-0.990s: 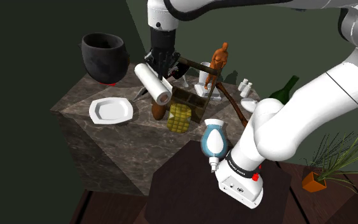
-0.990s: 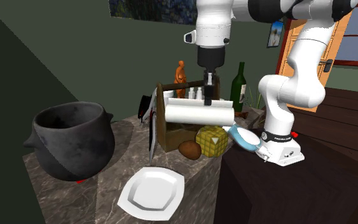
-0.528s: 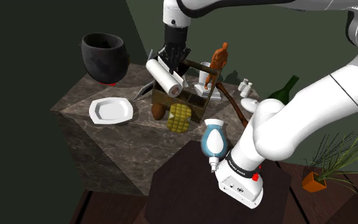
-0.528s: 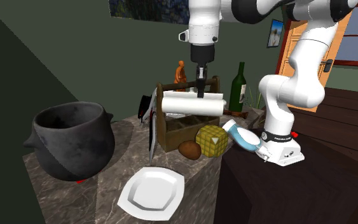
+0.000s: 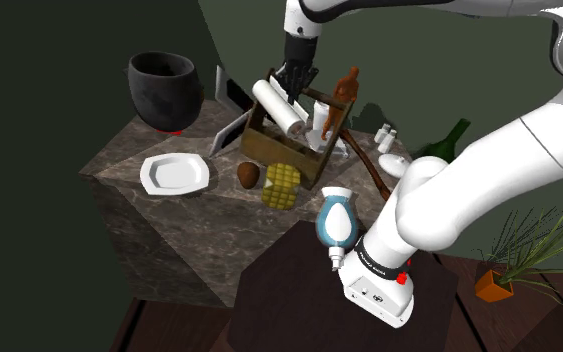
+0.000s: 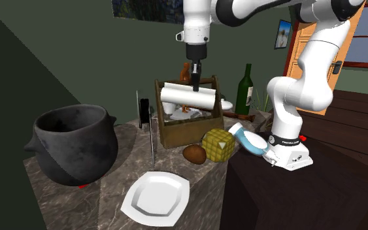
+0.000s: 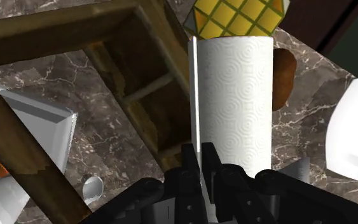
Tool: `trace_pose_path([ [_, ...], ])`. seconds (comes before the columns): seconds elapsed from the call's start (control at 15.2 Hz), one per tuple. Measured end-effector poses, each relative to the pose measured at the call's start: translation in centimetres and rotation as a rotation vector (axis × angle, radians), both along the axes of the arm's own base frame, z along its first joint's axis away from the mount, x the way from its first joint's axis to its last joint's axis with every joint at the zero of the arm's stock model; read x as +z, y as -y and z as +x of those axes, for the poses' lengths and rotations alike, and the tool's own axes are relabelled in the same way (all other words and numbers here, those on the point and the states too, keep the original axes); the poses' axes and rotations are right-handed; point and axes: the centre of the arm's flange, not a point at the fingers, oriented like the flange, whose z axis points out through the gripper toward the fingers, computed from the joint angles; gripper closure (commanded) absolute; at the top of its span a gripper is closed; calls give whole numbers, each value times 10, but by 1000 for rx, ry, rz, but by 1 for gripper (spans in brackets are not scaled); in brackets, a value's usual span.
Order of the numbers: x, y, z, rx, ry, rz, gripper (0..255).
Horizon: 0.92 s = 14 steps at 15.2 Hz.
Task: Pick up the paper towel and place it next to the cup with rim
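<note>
My gripper (image 5: 291, 82) is shut on the white paper towel roll (image 5: 279, 107), which hangs level in the air above the wooden caddy (image 5: 287, 152). In the second exterior view the roll (image 6: 187, 97) lies crosswise under the gripper (image 6: 194, 82), just in front of the caddy's handle. Seen from the wrist, the patterned roll (image 7: 234, 108) runs away from the gripper (image 7: 200, 170), whose black fingers pinch its edge. A white cup (image 5: 324, 125) stands behind the caddy, close to the orange figurine (image 5: 345, 92) and partly hidden by the handle.
On the marble-topped block stand a black pot (image 5: 162, 90), a white plate (image 5: 174, 174), a yellow patterned cube (image 5: 282, 184), a brown egg-shaped thing (image 5: 248, 175) and a leaning picture frame (image 5: 231, 130). A green bottle (image 5: 449, 140) and small shakers (image 5: 386, 135) stand at the back.
The gripper has carried the roll up and toward the back, from beside the caddy to over it. The picture frame by the caddy stands differently than before.
</note>
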Motion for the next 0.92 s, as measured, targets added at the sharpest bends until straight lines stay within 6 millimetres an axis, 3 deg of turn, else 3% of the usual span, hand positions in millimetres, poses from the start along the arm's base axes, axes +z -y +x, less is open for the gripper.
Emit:
trace_pose_path([
  [0.73, -1, 143, 13, 0, 0, 0, 255],
  [0.79, -1, 163, 11, -2, 0, 1, 255],
  [0.92, -9, 177, 15, -1, 0, 0, 255],
])
